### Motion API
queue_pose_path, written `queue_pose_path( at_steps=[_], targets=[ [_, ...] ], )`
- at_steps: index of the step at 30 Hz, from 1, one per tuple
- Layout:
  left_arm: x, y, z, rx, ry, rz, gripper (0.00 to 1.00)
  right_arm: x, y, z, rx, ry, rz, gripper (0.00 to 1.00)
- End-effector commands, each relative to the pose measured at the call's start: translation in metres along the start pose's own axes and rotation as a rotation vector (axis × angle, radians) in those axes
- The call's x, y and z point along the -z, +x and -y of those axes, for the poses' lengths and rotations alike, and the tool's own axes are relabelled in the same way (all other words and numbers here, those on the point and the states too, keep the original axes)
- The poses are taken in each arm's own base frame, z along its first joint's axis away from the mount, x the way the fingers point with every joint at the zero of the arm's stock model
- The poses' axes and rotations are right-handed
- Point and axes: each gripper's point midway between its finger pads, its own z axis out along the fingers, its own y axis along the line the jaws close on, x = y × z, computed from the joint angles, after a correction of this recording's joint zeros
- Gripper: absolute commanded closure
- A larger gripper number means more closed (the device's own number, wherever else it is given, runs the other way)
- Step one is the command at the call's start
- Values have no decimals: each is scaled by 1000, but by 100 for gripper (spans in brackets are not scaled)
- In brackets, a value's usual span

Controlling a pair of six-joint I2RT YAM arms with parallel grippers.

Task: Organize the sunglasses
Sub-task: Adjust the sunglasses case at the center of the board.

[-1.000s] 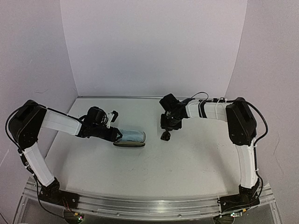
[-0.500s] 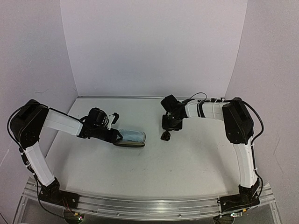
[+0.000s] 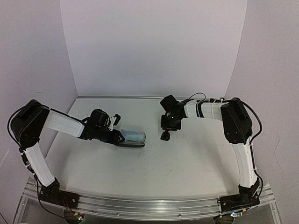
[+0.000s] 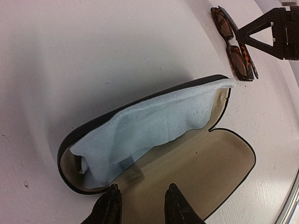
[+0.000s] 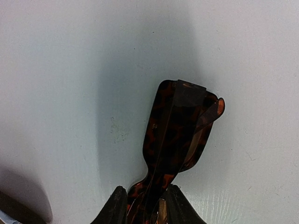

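The sunglasses (image 3: 165, 135) are a small folded pair; the frame is mottled dark brown and black with orange flecks, the lenses dark; the temples lie folded flat against the lenses; my right jaws are closing around the pair near the bridge, so one lens reaches out past my fingertips in the right wrist view; the pair sits low over the white bench (image 3: 154, 177), just right of its middle; whether it touches the bench I cannot tell; its shadow falls just beside it.
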Motion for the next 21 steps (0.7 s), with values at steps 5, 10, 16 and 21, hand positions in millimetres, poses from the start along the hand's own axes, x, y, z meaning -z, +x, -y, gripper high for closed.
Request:
queue_pose_path(
  at_steps=[5,10,16,21],
  targets=[
    [-5,17,13,38,-27,-38,69,-3,-9,-2,-20,-24,15,71],
    [-5,26,13,58,-45,-53,70,-3,-10,-3,-20,-36,9,72],
    [-1,26,20,90,-33,-42,69,-4,-10,-7,-16,-49,-2,78],
    [-4,27,32,85,-18,-48,69,-4,-9,-8,-16,-56,-7,87]
  ],
)
